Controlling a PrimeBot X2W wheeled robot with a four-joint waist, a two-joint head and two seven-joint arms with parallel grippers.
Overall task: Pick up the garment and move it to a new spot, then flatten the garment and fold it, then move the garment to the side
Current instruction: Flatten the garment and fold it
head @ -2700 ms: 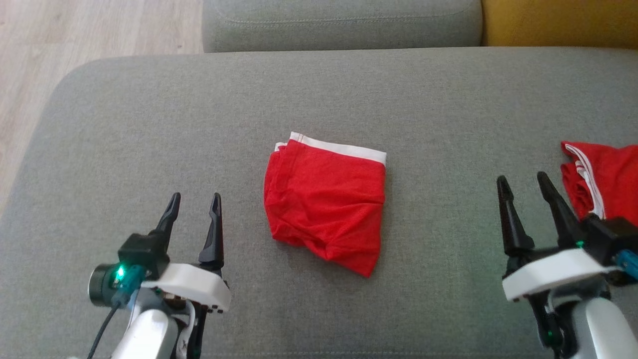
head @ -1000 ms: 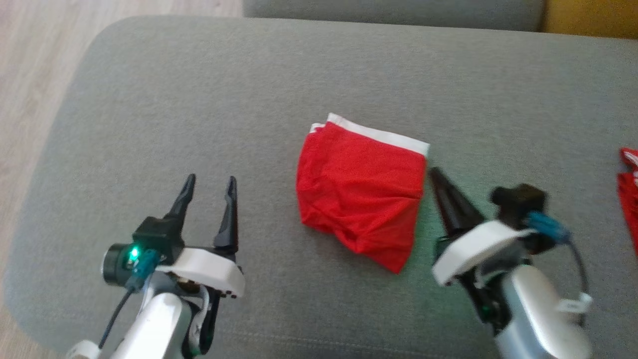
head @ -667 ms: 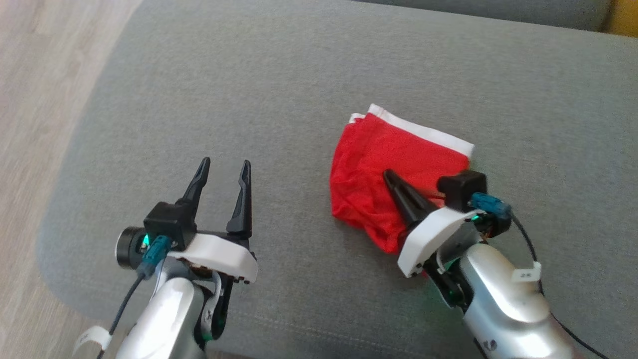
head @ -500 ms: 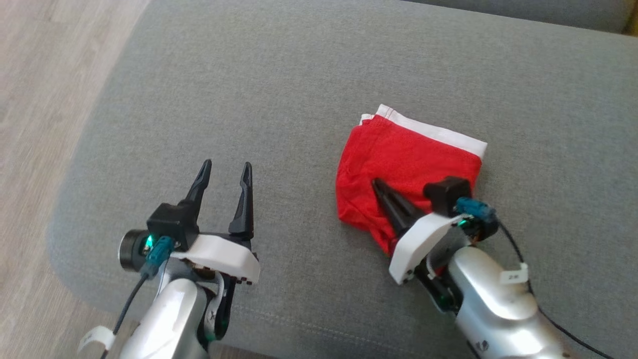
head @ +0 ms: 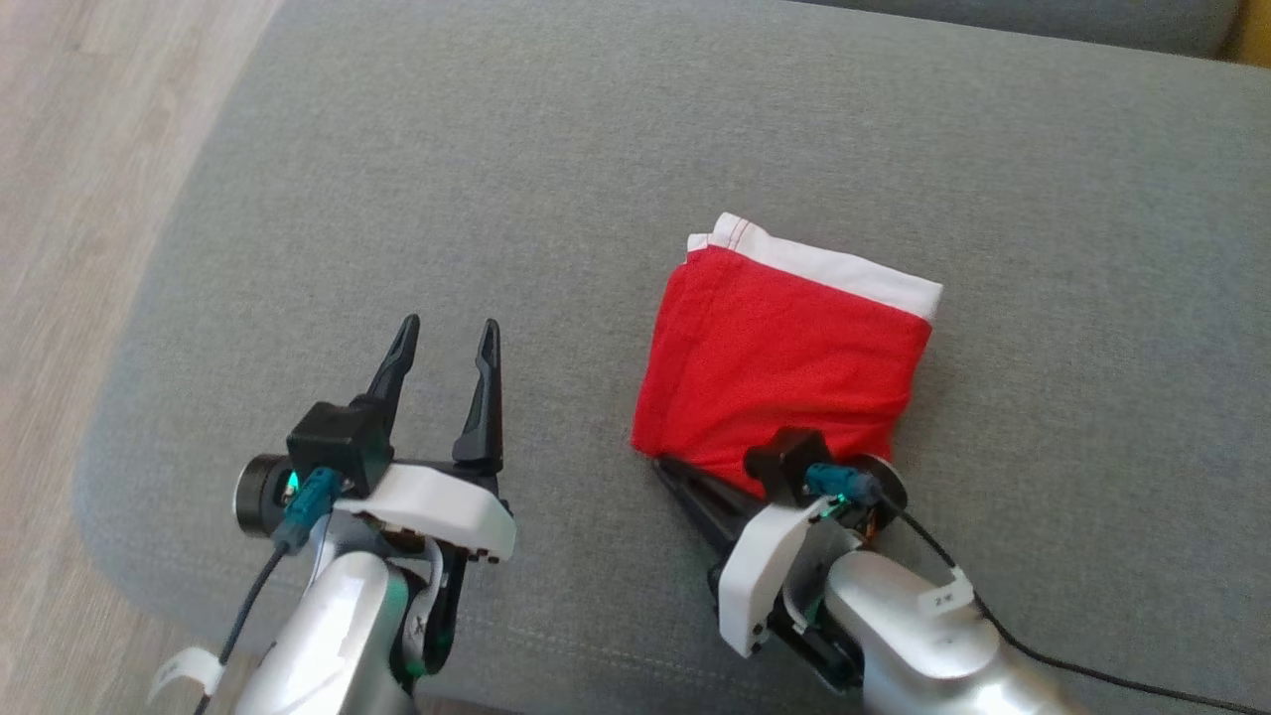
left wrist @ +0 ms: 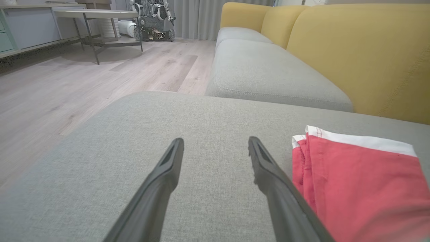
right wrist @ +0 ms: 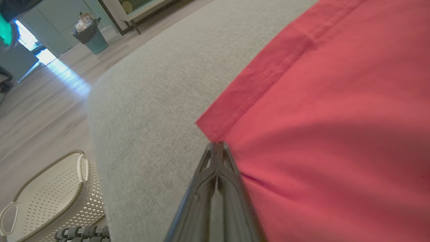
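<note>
Garment (head: pixel 784 348): red with a white waistband, folded flat on the grey sofa cushion (head: pixel 496 179).
Right pincer (head: pixel 660 465): fingers pressed together, tips touching the hem at the garment's near left corner; whether cloth is caught between them I cannot tell.
Left pincer (head: pixel 447 326): fingers apart, holding nothing, over bare cushion to the garment's left.
Floor (head: pixel 79 149): pale wood beside the cushion, with a white perforated basket (right wrist: pixel 50 195) on it.

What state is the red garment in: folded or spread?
Folded. The red garment lies as a compact rectangle on the grey cushion, with stacked layers showing at the left end of its white waistband.
</note>
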